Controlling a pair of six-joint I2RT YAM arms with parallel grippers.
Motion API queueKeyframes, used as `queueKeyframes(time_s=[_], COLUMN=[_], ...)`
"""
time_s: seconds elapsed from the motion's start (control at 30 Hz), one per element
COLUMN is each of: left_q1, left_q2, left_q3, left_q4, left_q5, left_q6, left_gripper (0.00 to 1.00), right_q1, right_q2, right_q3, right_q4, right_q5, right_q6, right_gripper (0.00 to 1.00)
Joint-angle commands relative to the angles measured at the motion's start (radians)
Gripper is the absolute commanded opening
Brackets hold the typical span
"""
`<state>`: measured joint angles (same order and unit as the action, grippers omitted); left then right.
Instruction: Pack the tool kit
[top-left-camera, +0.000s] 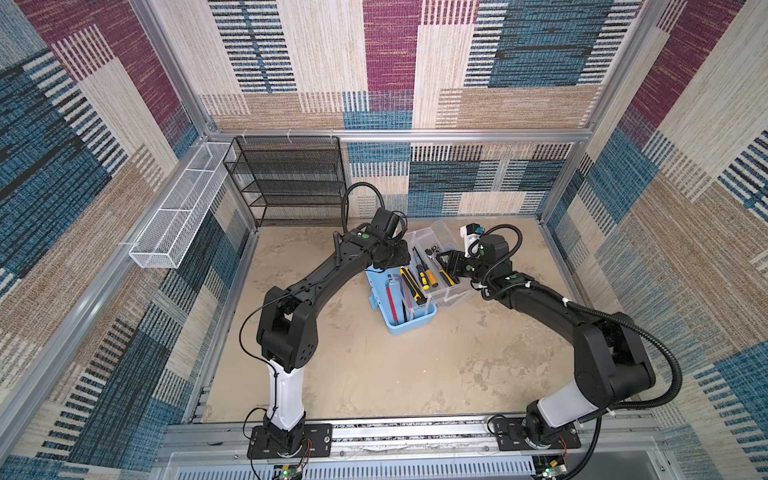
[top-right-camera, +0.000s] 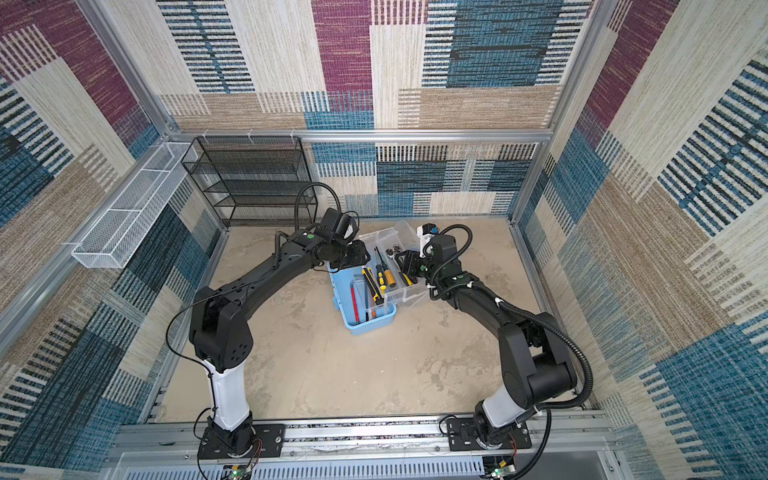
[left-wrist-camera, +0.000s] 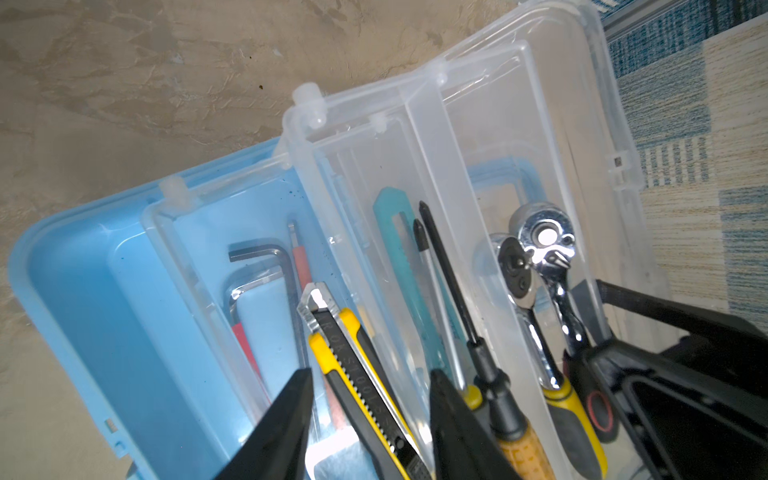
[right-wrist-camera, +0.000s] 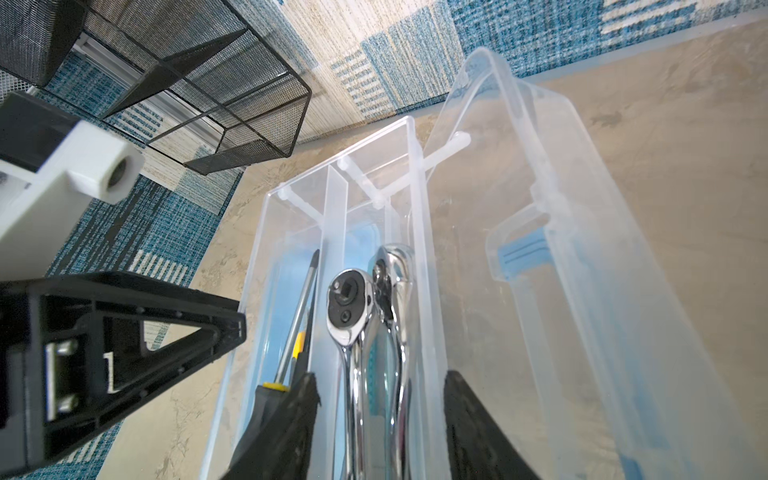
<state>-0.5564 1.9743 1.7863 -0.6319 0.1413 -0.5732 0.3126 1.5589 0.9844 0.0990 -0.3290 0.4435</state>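
surface (top-left-camera: 374, 374): open blue box (top-left-camera: 415, 325) sat toward the back, between both arms | clear lid (right-wrist-camera: 582, 291) lay swung aside, exposing the tray (left-wrist-camera: 424, 124) for loading | left claw (left-wrist-camera: 370, 374): part-open astride yellow knife (left-wrist-camera: 332, 328), probably to seat it | right claw (right-wrist-camera: 381, 375): part-open astride two ratchets (right-wrist-camera: 347, 307), no grip visible

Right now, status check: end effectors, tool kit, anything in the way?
Left end effector open, astride yellow utility knife. Right end effector open, astride ratchets. Tool kit in the box, clear lid open. Nothing blocking.
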Motion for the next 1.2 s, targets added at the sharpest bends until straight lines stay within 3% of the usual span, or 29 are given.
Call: queueKeyframes(time_s=[0.0,0.3,0.47,0.87,1.17], left_q1=[-0.002,-0.004,-0.002,0.000,0.007], left_q2=[0.014,0.038,0.046,0.052,0.050], left_q3=[0.017,0.023,0.022,-0.011,-0.027], left_q4=[-0.028,-0.046,-0.045,-0.049,-0.049], left_q5=[0.017,0.004,0.008,0.005,0.004], left_q6=[0.016,0.022,0.019,0.012,0.010], left_gripper=[0.47,0.39,0.33,0.31,0.28], right_q1=[0.003,0.011,0.011,0.010,0.008], right_q2=[0.000,-0.008,-0.017,-0.042,-0.107], right_q3=[0.007,0.012,0.028,0.097,0.129], right_q4=[0.001,-0.014,-0.036,-0.104,-0.181], right_q5=[-0.029,-0.011,0.011,0.062,0.201], right_q6=[-0.006,-0.015,-0.024,-0.067,-0.134], right_gripper=[0.52,0.52,0.58,0.70,0.78])
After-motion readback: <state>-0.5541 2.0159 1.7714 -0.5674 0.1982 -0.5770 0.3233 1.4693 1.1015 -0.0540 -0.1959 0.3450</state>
